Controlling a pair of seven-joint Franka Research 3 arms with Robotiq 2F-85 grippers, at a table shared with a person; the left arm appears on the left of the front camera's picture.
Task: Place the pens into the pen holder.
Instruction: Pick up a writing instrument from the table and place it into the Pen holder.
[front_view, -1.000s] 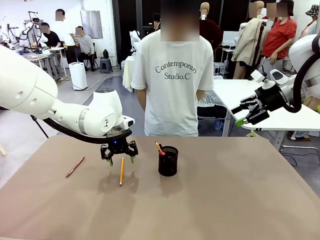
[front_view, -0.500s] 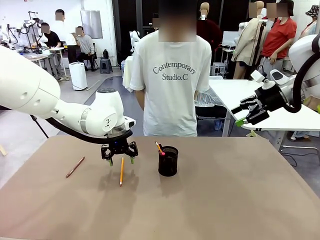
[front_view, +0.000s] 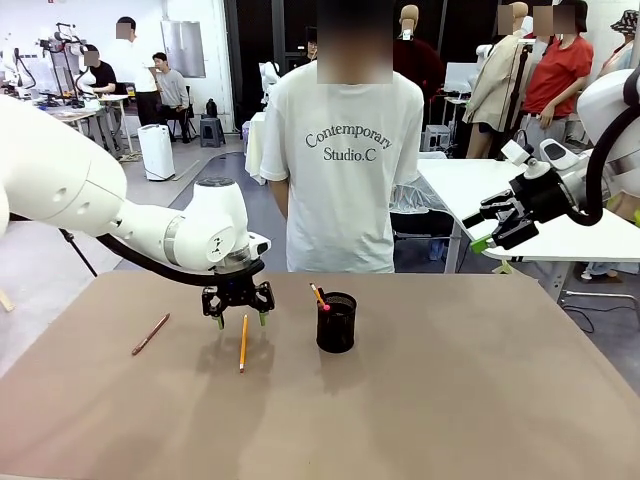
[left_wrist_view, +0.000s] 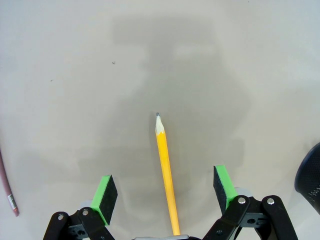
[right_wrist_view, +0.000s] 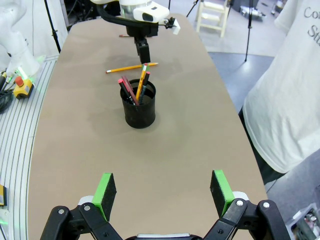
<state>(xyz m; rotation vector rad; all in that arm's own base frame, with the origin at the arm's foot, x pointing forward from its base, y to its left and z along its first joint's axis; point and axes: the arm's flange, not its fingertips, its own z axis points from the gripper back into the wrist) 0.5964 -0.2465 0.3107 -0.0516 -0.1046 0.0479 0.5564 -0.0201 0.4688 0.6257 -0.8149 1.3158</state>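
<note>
A yellow-orange pen (front_view: 243, 343) lies flat on the brown table (front_view: 450, 400), left of the black mesh pen holder (front_view: 336, 322). My left gripper (front_view: 240, 318) hangs open just above the pen's far end. In the left wrist view the pen (left_wrist_view: 165, 165) runs between the green pads (left_wrist_view: 106, 194), which do not touch it. A reddish-brown pen (front_view: 151, 333) lies farther left. The pen holder (right_wrist_view: 140, 107) has pens standing in it, one with a pinkish-red end (front_view: 319, 297). My right gripper (front_view: 482, 232) is open and raised off the table's right side.
A person in a white shirt (front_view: 345, 170) stands at the far edge, hands out of sight. In the left wrist view the reddish-brown pen (left_wrist_view: 6, 187) is at the left edge and the holder (left_wrist_view: 310, 172) at the right edge. Bare table lies in front of the holder.
My left arm has shifted very slightly above the yellow-orange pen, jaws still wide. The right arm and the pens have not moved.
</note>
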